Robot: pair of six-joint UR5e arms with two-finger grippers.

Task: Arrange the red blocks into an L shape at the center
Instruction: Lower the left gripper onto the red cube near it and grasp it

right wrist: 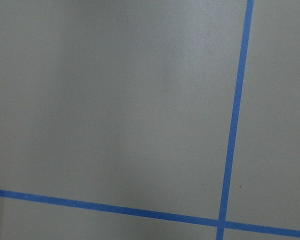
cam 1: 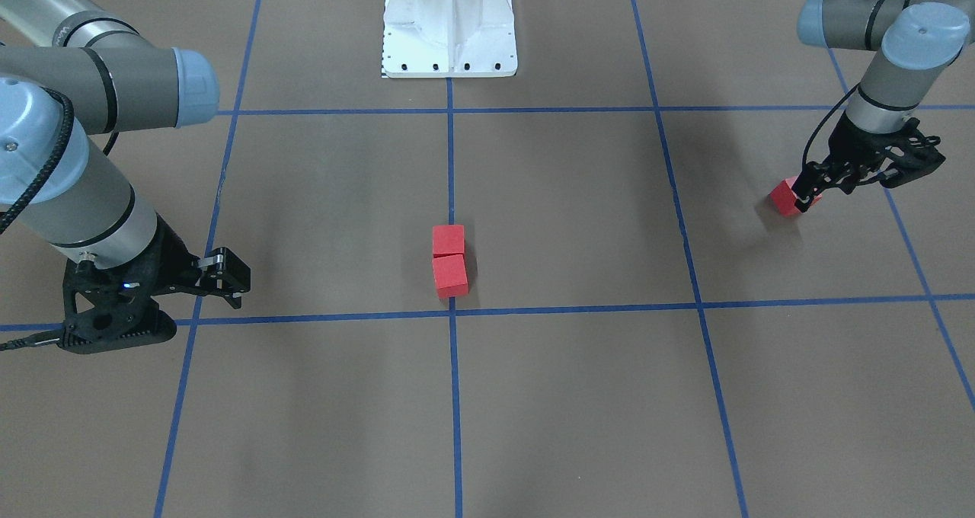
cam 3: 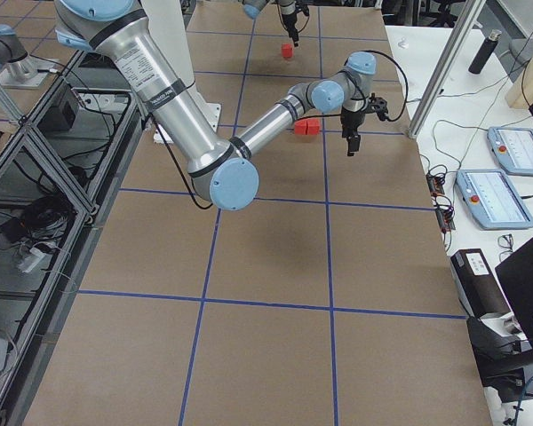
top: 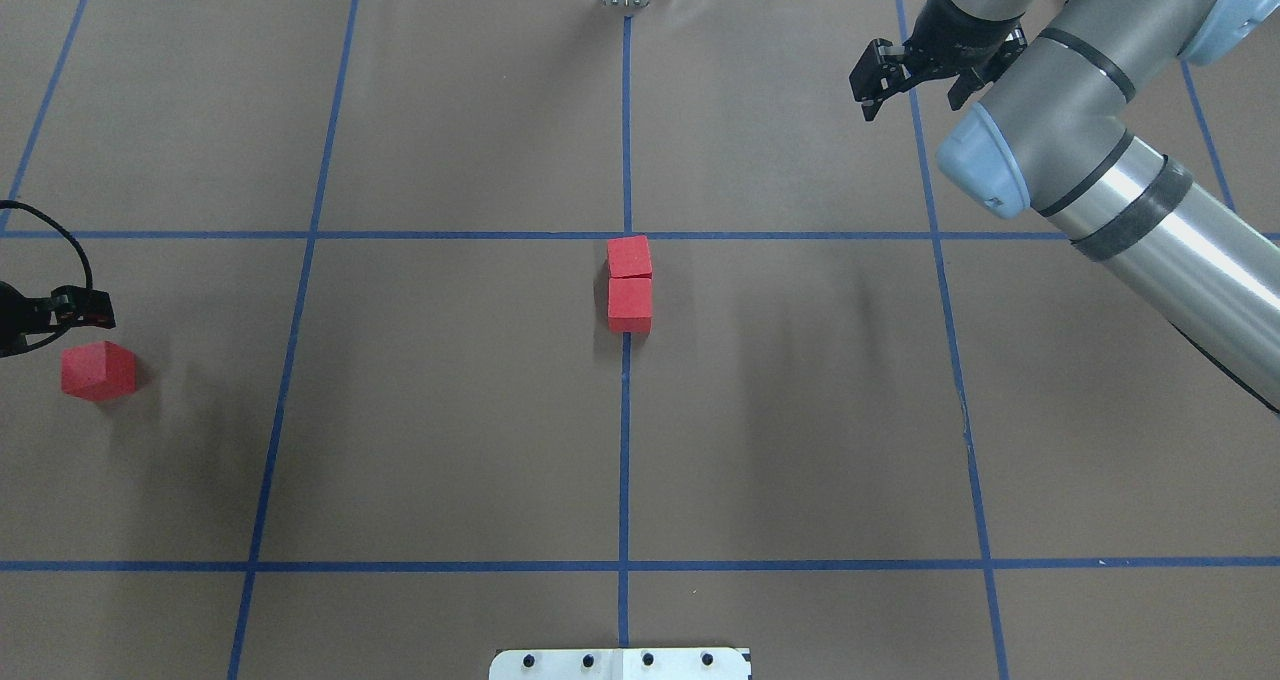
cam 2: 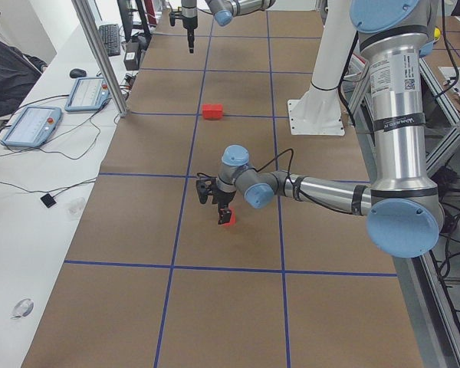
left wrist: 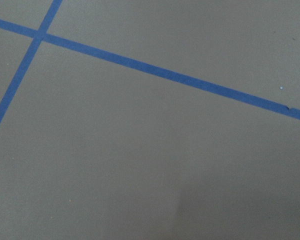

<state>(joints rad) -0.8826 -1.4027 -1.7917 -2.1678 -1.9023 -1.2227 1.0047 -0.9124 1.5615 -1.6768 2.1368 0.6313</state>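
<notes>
Two of the red blocks sat together on the brown worktop (top: 800,410). The first red block (top: 629,257) lay just on the robot's side of the center crossing (top: 627,235). The second red block (top: 629,305) touched it, next along the blue tape line (top: 624,440) that ran toward the white base plate (cam 1: 449,53). Together they made a short straight row on that line.

The third red block (top: 97,371) rested well apart from them, out toward the robot's left edge of the worktop and turned at an angle to the grid. The left hand (cam 1: 809,189) was right at this block, its fingertips overlapping the block's upper corner in the front-facing view. The hand was open, not clenched on the block.

The right hand (top: 865,100) hung over the far right part of the worktop, well away from every block. Its fingers stood apart with nothing between them. Both wrist views showed only bare brown surface crossed by blue tape.
</notes>
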